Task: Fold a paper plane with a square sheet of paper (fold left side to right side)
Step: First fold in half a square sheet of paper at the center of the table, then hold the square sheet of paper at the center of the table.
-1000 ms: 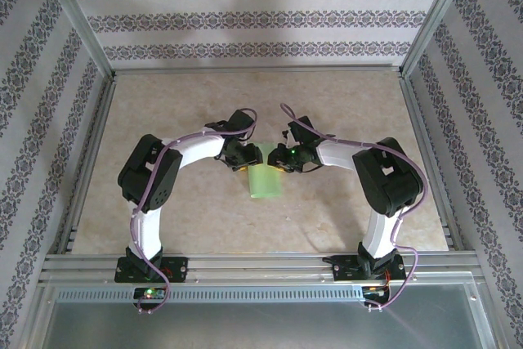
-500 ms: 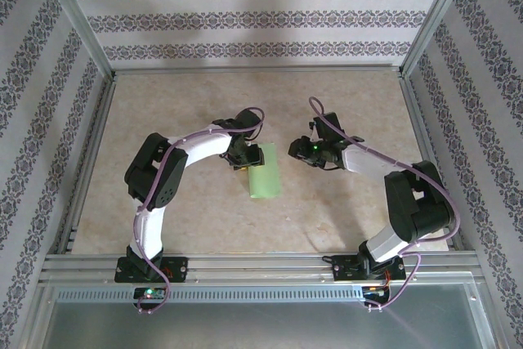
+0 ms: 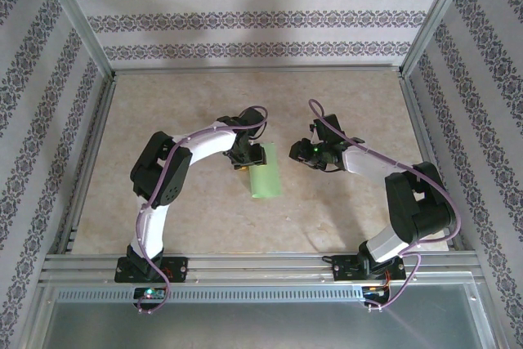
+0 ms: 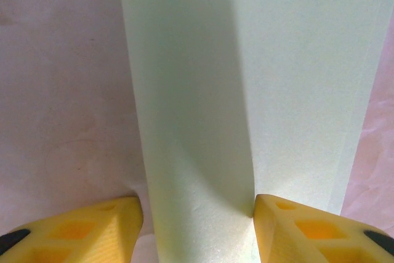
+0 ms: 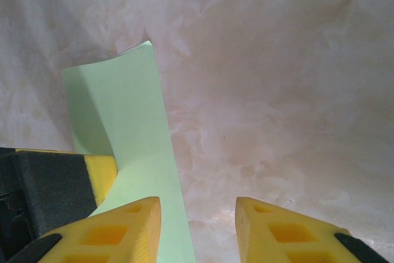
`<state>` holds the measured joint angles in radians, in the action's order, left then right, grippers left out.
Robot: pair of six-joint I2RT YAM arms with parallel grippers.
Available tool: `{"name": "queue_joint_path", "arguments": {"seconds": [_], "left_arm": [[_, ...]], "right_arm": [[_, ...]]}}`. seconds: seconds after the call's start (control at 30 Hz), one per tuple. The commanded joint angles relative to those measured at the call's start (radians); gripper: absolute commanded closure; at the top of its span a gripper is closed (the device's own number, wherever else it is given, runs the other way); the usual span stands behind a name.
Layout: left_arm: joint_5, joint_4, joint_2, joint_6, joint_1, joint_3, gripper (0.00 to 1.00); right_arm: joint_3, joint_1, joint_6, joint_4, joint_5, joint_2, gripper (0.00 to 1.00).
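Green and thin, the sheet of paper point(image 3: 265, 176) lies near the middle of the worktop point(image 3: 188, 104), between the two arms. It is doubled over into a long narrow strip running away from the bases, no longer a square. The left tool point(image 3: 243, 158) sits at the strip's far left corner. In its wrist view its jaws are partway open and straddle the paper's left edge. One finger point(image 4: 320, 232) touches the edge of a top layer that bows up a little, and the other sits just beside the opposite edge. Nothing looks pinched; I judge it is placed there to steady the fold so the layers do not spring apart. The right tool point(image 3: 304, 153) hovers just right of the strip, apart from it. Its jaws are narrowly open over bare worktop with nothing between them, probably kept clear so the flap can settle. The fold seems laid over but not pressed flat, and the dart shape is not yet made.
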<state>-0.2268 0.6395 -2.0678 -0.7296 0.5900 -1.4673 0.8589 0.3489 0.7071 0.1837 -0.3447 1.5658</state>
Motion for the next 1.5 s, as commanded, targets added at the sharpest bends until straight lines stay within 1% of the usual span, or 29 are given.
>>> {"name": "queue_joint_path", "arguments": {"seconds": [0.0, 0.8, 1.3, 1.47], "left_arm": [[0.029, -0.011, -0.097, -0.016, 0.016, 0.009, 0.45], [0.032, 0.03, -0.165, -0.023, 0.031, -0.065, 0.4], [0.034, 0.028, -0.175, -0.05, 0.031, -0.065, 0.39], [0.032, 0.028, -0.176, -0.049, 0.031, -0.063, 0.39]], "right_arm": [[-0.018, -0.005, -0.015, 0.017, 0.009, -0.026, 0.62], [-0.003, -0.005, -0.037, 0.025, -0.02, -0.009, 0.62], [-0.003, -0.004, -0.038, 0.028, -0.038, -0.007, 0.62], [0.001, 0.001, -0.044, 0.021, -0.073, 0.006, 0.62]]}}
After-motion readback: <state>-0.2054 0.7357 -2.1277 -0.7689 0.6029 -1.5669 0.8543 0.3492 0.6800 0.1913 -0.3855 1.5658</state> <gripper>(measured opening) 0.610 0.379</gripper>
